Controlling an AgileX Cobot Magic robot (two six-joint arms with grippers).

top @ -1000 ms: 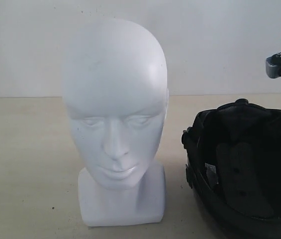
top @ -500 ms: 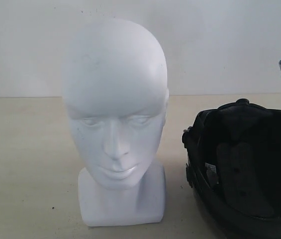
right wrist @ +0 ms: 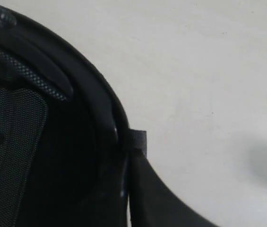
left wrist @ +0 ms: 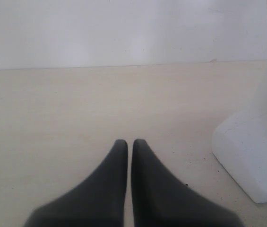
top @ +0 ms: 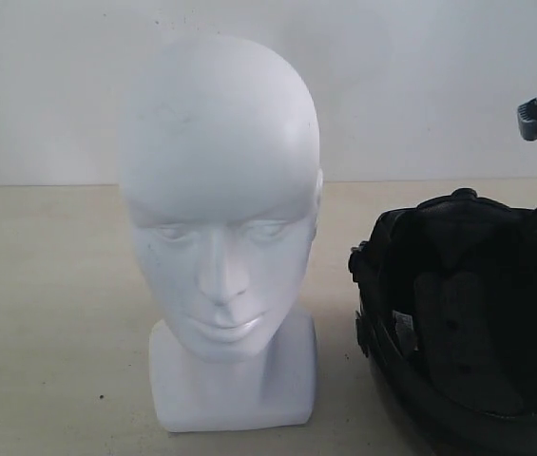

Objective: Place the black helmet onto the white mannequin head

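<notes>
- Helmet point(top: 458, 323) upside down on desk point(top: 49, 313), padding showing, just right of head point(top: 220, 218), not touching.
- Head upright on its base.
- Right claw point(right wrist: 129, 142) closed at helmet rim, not gripping it.
- Left claw point(left wrist: 129, 142) pinched together, empty, near head base.

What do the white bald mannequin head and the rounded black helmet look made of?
White bald mannequin head: probably hard plastic, smooth with soft sheen highlights. Rounded black helmet: matte hard shell, likely plastic; inside, mesh-textured fabric padding, seen in the right wrist view.
</notes>
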